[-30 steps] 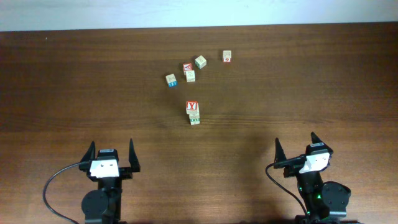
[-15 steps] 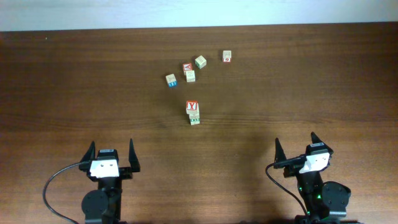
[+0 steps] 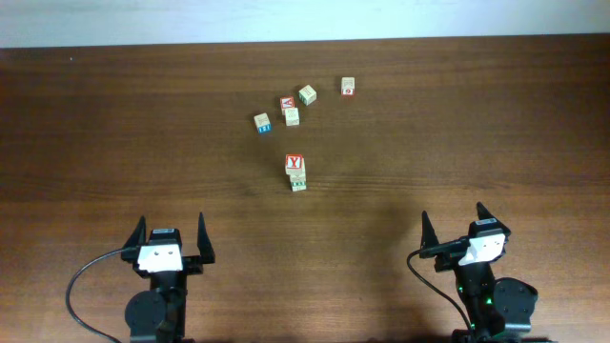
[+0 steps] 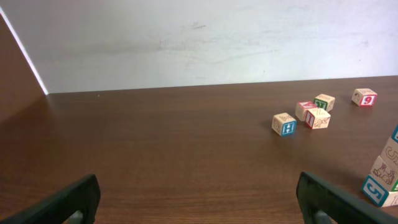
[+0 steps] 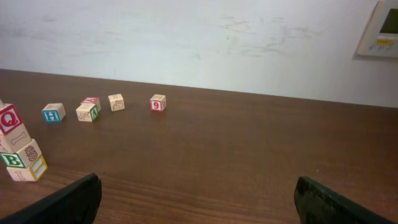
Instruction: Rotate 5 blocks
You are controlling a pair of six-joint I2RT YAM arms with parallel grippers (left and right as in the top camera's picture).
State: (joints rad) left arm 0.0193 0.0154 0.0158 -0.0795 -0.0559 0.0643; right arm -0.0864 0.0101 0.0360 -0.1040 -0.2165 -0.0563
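**A:** At mid-table a stack [image 3: 296, 172] topped by the red Y is being seen, with loose blocks [image 3: 292, 116] being spread on its far side.

**B:** Yep, it's likely being toppled if clipped on a reach over. Meanwhile the left gripper [image 3: 172, 221] and right gripper [image 3: 453, 213] are being held wide, empty, at the near edge.

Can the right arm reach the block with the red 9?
Probably yes. The right gripper is open, and only bare table lies between it and the 9 block, which sits apart from the other blocks.

pale wooden blocks [image 3: 291, 116], red Y block [image 3: 294, 163], brown table [image 3: 477, 143]
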